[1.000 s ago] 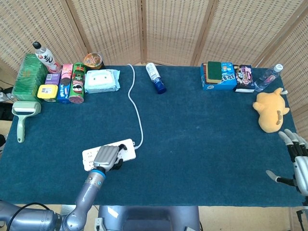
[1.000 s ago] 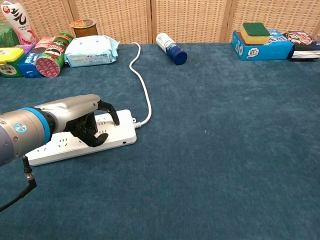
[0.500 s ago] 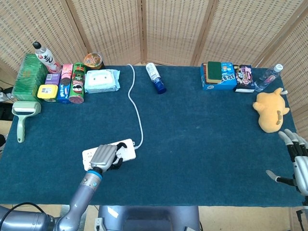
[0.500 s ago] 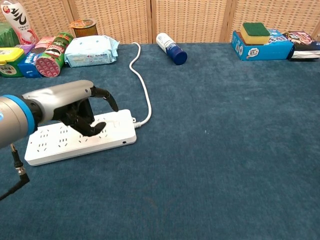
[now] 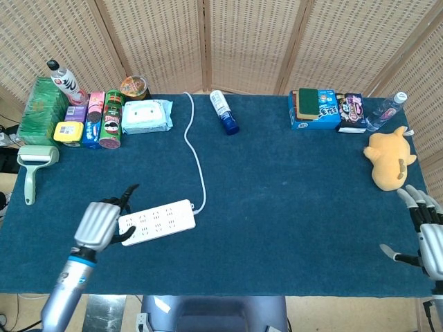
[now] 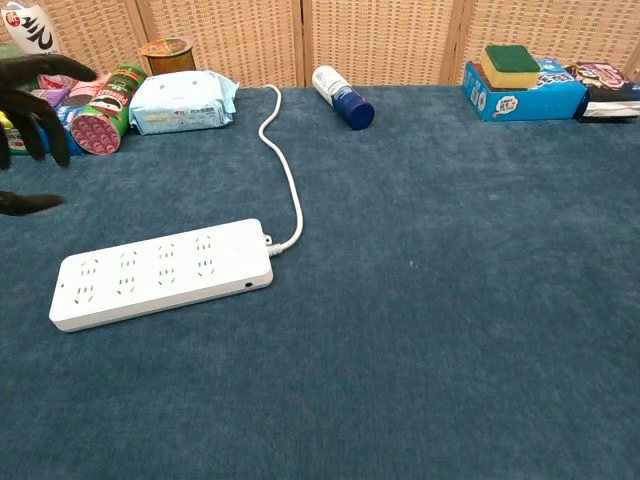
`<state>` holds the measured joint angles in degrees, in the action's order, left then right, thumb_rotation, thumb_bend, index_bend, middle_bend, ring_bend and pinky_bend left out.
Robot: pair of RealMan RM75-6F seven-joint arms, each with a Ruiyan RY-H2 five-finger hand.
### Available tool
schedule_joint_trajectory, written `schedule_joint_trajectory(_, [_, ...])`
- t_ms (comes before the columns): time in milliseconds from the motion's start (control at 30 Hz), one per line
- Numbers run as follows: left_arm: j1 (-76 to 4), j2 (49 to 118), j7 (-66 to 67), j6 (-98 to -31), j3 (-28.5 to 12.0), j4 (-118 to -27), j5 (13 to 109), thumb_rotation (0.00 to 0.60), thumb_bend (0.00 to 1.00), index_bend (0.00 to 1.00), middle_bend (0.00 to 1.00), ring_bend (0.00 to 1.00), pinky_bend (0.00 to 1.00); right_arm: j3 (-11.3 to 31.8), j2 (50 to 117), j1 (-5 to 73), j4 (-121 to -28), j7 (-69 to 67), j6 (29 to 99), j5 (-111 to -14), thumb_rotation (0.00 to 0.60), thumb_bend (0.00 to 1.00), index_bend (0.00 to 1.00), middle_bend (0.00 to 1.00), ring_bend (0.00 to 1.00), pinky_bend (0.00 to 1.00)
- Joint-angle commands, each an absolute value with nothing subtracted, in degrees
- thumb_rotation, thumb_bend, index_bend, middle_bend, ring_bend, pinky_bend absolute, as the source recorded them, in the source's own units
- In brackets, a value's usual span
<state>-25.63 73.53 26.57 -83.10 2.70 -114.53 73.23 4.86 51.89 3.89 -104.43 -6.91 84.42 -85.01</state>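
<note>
Left hand (image 5: 99, 223) has come off the power strip (image 5: 156, 221) since the two earlier pictures, where it lay over the strip's right half with fingers curled against the sockets. It now sits just off the strip's left end, near the front-left corner of the table (image 5: 291, 207), fingers spread and holding nothing; the fingertips are raised well above the strip. In the chest view only dark fingers (image 6: 35, 85) show at the left edge, apart and raised clear of the strip.

The strip lies flat, unmoved, all socket faces uncovered. Its cord (image 5: 195, 155) runs from the right end toward the back edge.

Judgement: contact with the strip has been released; the strip stays where it was set down.

Right hand (image 5: 426, 232) remains at the front-right corner, fingers apart, empty, well apart from the strip. The plush toy (image 5: 389, 158) lies nearest it, not touching.

Cans, packets and a bottle line the back-left corner.
</note>
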Motion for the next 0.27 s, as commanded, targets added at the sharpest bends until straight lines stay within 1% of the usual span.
schedule_joint_trajectory(33, [-18.82,67.61,17.89,-89.68,6.97,-110.01,79.12,0.6,0.13,0.0,0.0,0.0,0.06,5.06,52.21,4.25,-104.93,-5.59,84.14,-84.77,0.6,0.0,0.06,0.03,0.03,0.0])
schedule_joint_trajectory(133, [-15.72,67.43,11.6,-93.24,6.97,-104.4,81.74,0.6,0.12,0.0,0.0,0.0,0.04,5.0,52.58,4.29,-105.39,-4.11,84.19,-84.74,0.6,0.0,0.06,0.03,0.03,0.0])
schedule_joint_trajectory(167, [-14.35,68.07,10.34,-94.95,6.31,-101.93,81.58,0.6,0.12,0.0,0.0,0.0,0.03,4.93,52.73,4.26,-105.56,-3.45,84.26,-84.8,0.6,0.0,0.06,0.03,0.03,0.0])
schedule_joint_trajectory(267, [-12.12,70.04,8.62,-96.87,4.98,-97.6,80.73,0.6,0.12,0.0,0.0,0.0,0.03,4.73,53.1,4.16,-105.81,-1.96,84.44,-84.93,0.6,0.0,0.06,0.03,0.03,0.0])
